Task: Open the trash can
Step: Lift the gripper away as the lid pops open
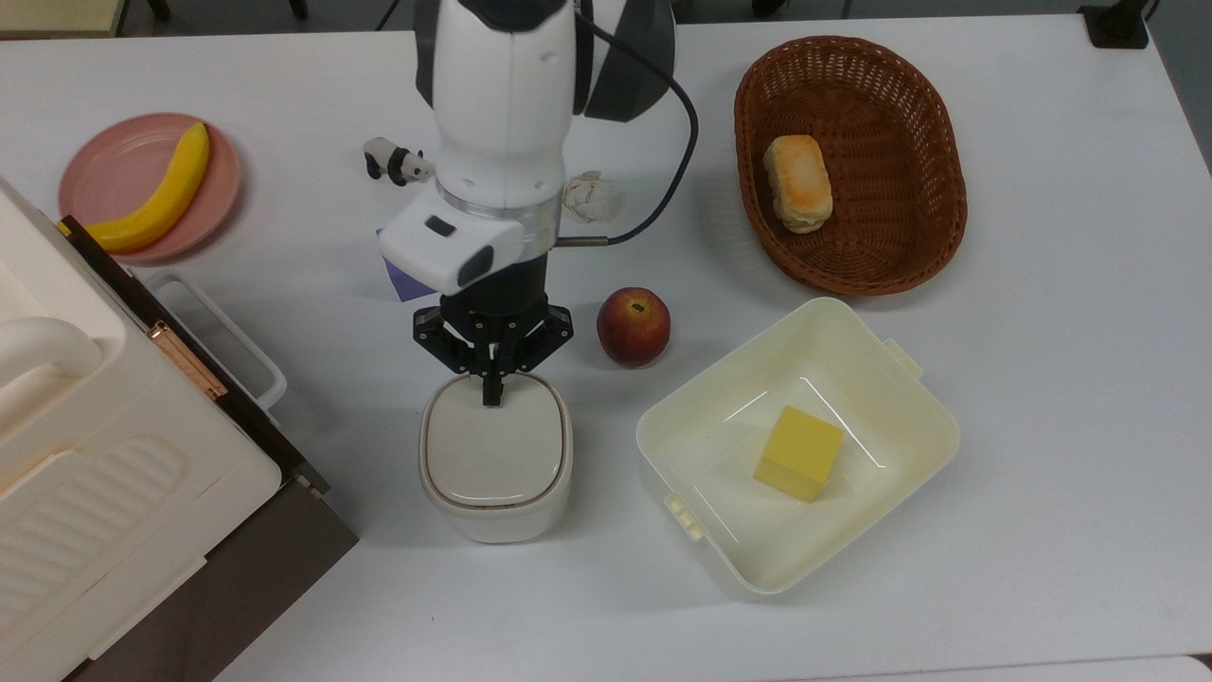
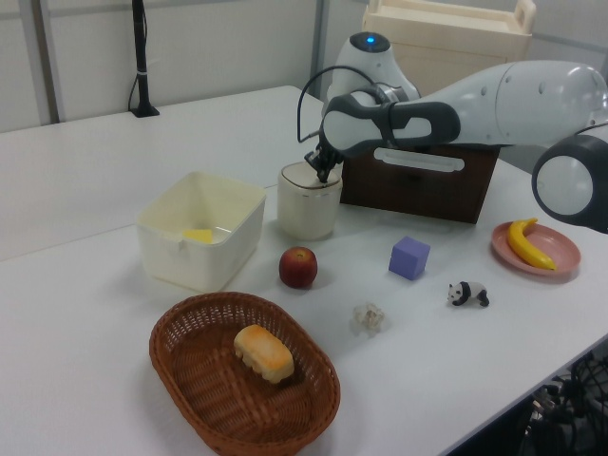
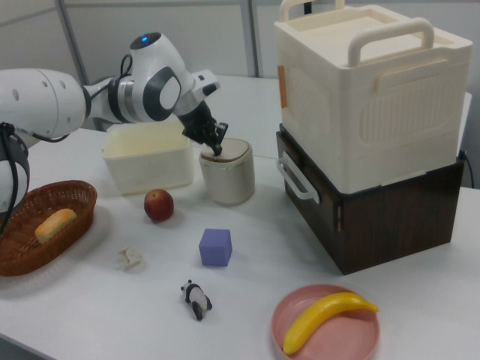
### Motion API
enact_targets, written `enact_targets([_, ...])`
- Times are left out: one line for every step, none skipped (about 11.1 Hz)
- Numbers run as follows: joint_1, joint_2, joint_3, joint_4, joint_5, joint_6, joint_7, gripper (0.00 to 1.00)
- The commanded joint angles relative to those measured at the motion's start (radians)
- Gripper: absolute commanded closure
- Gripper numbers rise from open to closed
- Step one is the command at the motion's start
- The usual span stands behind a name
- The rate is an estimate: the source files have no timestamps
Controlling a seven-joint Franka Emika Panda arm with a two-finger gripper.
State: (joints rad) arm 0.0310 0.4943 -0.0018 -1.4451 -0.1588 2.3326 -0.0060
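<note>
On white table (image 1: 1042, 426), trash can (image 1: 495, 464) sits directly beneath end effector (image 1: 491, 390).

apple (image 1: 632, 327) near trash can (image 1: 496, 462), tub (image 1: 923, 417) farther, bare table (image 1: 1042, 332) beyond

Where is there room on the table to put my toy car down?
Bare table lies at the top view's right, beyond the wicker basket and cream tub, and along the near edge below the trash can. It is crowded around the gripper and apple.
</note>
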Motion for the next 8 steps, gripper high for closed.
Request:
enact_targets([-0.025, -0.17, -0.01, -0.081, 0.155, -0.015, 0.012, 0.93])
enact_targets([-0.025, -0.222, -0.01, -0.112, 0.179, -0.05, 0.014, 0.92])
enact_targets([-0.025, -0.265, -0.01, -0.126, 0.192, -0.121, 0.014, 0.75])
enact_targets([-0.025, -0.301, -0.01, -0.138, 0.196, -0.216, 0.014, 0.62])
enact_targets([-0.022, -0.345, -0.01, -0.162, 0.196, -0.293, 0.012, 0.19])
enact_targets([-0.017, -0.39, -0.006, -0.202, 0.196, -0.347, 0.002, 0.0])
enact_targets([-0.014, -0.425, -0.004, -0.237, 0.194, -0.37, 0.001, 0.0])
enact_targets([-0.011, -0.454, -0.004, -0.257, 0.196, -0.407, 0.006, 0.0])
